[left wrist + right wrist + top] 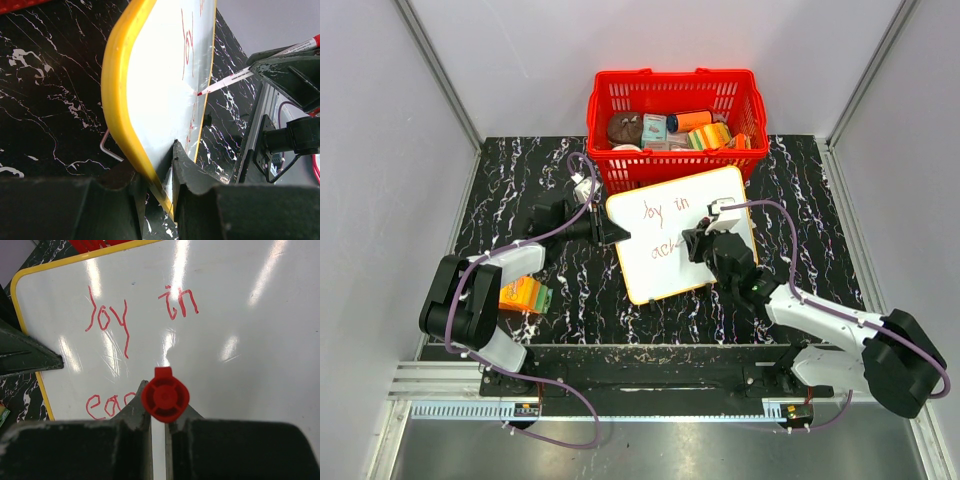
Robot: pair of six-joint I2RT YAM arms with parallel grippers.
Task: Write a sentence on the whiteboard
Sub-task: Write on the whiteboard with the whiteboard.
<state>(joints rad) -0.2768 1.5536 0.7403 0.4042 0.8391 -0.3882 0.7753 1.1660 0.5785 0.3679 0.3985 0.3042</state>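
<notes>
The whiteboard (665, 245), white with a yellow rim, lies tilted on the black marble table in front of the red basket. Red writing (107, 320) reads "joy in" on the first line and "eac" (102, 405) on the second. My left gripper (610, 232) is shut on the board's left edge (150, 170). My right gripper (705, 232) is shut on a red marker (165, 395), seen end-on. The marker's tip (200, 93) touches the board near the second line.
A red basket (605, 110) full of small items stands just behind the board. An orange-and-green box (525, 295) lies on the table at the left near the left arm. A metal rail runs along the near edge.
</notes>
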